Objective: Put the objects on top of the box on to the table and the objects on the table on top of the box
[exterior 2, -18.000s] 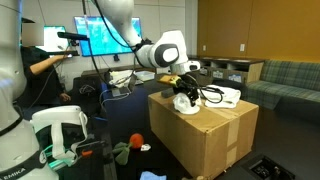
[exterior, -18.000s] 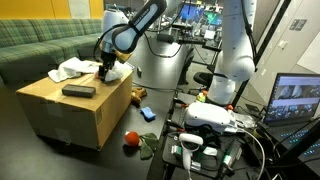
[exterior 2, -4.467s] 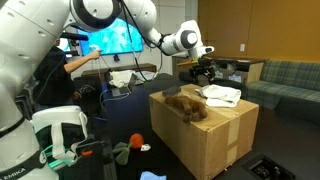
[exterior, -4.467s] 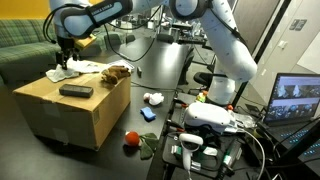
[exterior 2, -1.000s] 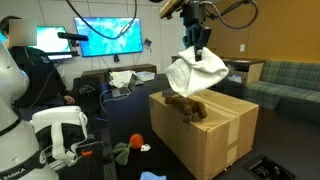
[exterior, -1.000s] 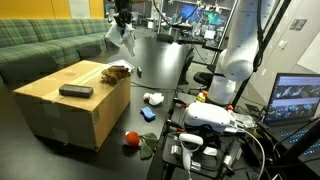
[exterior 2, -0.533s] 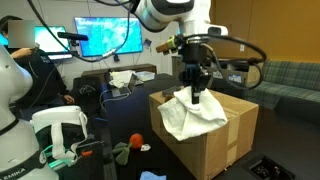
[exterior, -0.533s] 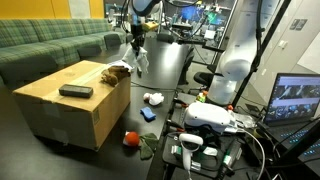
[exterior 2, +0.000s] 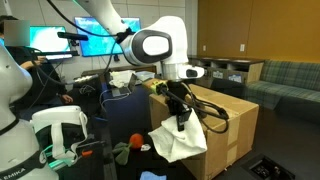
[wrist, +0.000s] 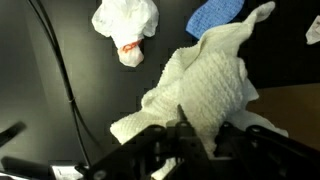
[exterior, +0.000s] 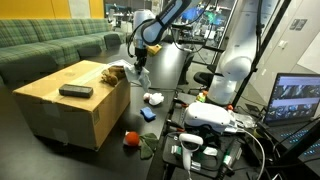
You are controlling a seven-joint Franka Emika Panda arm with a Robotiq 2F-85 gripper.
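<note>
My gripper point(exterior: 139, 68) hangs beside the cardboard box point(exterior: 70, 108), shut on a white cloth point(exterior: 141, 79) that dangles just off the box's near corner. In an exterior view the cloth point(exterior 2: 177, 141) droops in front of the box point(exterior 2: 228, 125) below the gripper point(exterior 2: 181, 124). The wrist view shows the knitted cloth point(wrist: 205, 85) pinched between the jaws of the gripper point(wrist: 197, 128). A black flat object point(exterior: 78, 90) and a brown plush point(exterior: 115, 72) lie on top of the box. On the dark surface below lie a white crumpled object point(wrist: 127, 25) and a blue object point(wrist: 220, 15).
A red ball point(exterior: 131, 140) and a green item point(exterior: 150, 146) lie near the box's base. My own white robot base point(exterior: 232, 70), equipment with cables point(exterior: 205, 130) and a laptop point(exterior: 295, 100) stand close by. A green sofa point(exterior: 40, 40) is behind the box.
The arm has come down from high above the box and now holds the white cloth low beside the box's corner, over the dark surface.
</note>
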